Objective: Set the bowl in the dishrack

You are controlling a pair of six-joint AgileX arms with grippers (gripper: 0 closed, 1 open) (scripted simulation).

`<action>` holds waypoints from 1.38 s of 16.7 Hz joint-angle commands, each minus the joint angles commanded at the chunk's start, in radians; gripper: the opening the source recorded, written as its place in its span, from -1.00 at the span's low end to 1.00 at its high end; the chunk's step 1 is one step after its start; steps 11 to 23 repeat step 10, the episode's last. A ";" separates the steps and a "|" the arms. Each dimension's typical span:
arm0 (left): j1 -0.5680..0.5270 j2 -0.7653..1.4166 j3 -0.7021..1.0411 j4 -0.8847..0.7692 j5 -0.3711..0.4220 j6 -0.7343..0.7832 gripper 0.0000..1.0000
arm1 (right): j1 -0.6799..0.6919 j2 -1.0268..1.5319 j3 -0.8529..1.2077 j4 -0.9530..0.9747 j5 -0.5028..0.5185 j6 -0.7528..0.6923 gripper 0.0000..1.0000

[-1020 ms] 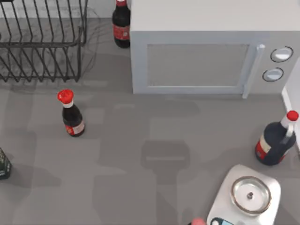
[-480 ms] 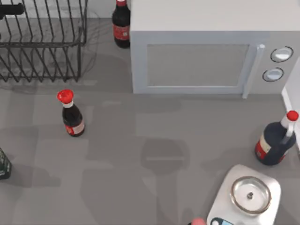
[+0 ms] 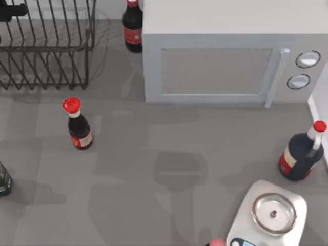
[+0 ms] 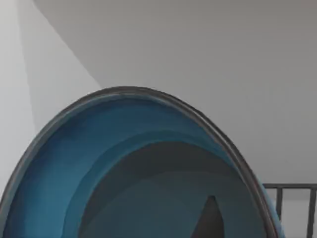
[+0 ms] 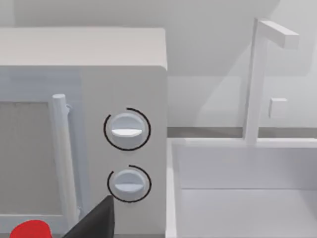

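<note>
Grey worktop (image 3: 154, 174), seen from above, carries everything I can make out. Largest is the boxy pale grey microwave (image 3: 230, 51) with two round dials, at the far side right of centre; my right wrist view faces those dials and a white sink basin (image 5: 237, 198) just beside the oven. Next in size, the large dark metal wire dishrack (image 3: 46, 46) with thin upright prongs stands at the far left corner. Over its far left edge a dark part of my left end effector (image 3: 13, 9) reaches in. The wide round glossy blue bowl (image 4: 133, 173) with a dark rim sits close before the left wrist camera, a rack bar just beside its edge; I cannot tell whether the fingers grip it. A white scale (image 3: 266, 215) with a round steel plate lies near right. Three dark red-capped bottles (image 3: 77, 125) stand well apart. My right end effector (image 5: 96, 220) shows one dark fingertip; its opening I cannot tell.
</note>
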 joint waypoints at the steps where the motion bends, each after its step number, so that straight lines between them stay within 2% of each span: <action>1: 0.000 0.000 0.000 0.000 0.000 0.000 0.51 | 0.000 0.000 0.000 0.000 0.000 0.000 1.00; 4: 0.000 0.000 0.000 0.000 0.000 0.000 0.96 | 0.000 0.000 0.000 0.000 0.000 0.000 1.00; 5: 0.000 0.000 0.000 0.000 0.000 0.000 1.00 | 0.000 0.000 0.000 0.000 0.000 0.000 1.00; 23: 0.000 0.000 0.000 0.000 0.000 0.000 1.00 | 0.000 0.000 0.000 0.000 0.000 0.000 1.00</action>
